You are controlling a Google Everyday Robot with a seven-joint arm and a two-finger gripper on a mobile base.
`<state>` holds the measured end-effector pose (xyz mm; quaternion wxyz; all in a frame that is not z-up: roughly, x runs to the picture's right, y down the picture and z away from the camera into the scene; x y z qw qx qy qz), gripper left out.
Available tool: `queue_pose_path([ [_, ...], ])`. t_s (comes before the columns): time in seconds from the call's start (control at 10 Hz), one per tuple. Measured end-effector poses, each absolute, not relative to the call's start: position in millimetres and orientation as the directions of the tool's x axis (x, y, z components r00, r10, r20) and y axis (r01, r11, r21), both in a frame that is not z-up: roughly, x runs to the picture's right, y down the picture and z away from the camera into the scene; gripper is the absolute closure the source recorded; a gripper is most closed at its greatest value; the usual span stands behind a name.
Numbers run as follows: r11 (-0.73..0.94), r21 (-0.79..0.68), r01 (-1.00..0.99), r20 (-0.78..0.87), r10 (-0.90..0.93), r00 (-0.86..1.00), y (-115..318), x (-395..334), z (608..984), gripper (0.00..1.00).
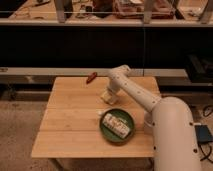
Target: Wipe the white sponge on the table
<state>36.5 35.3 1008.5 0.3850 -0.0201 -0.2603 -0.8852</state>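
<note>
Light-wood counter (70, 120) carries the white sponge (106, 97) toward its far middle, right under the gripper (110, 93), whose grasp cannot be told; soft and light, it probably wants pinching across its narrow sides.

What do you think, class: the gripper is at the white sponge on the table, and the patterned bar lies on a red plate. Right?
Not quite: the camera view shows a green plate, not red. The gripper is at the white sponge on the table, and the patterned bar lies on that plate.
</note>
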Motion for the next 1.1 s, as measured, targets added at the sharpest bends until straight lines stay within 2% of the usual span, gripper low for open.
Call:
queue_pose_path([
  [0.6,-0.607,0.463,0.646,0.15,-0.664,-0.732,-5.9,-60.5,1026.4,0.87],
  [0.8,-0.628,0.488,0.607,0.103,-0.649,-0.754,-8.6,-92.5,1017.7,0.87],
  [1.1,-0.663,0.544,0.514,0.009,-0.609,-0.793,3.5,-136.4,983.9,0.87],
])
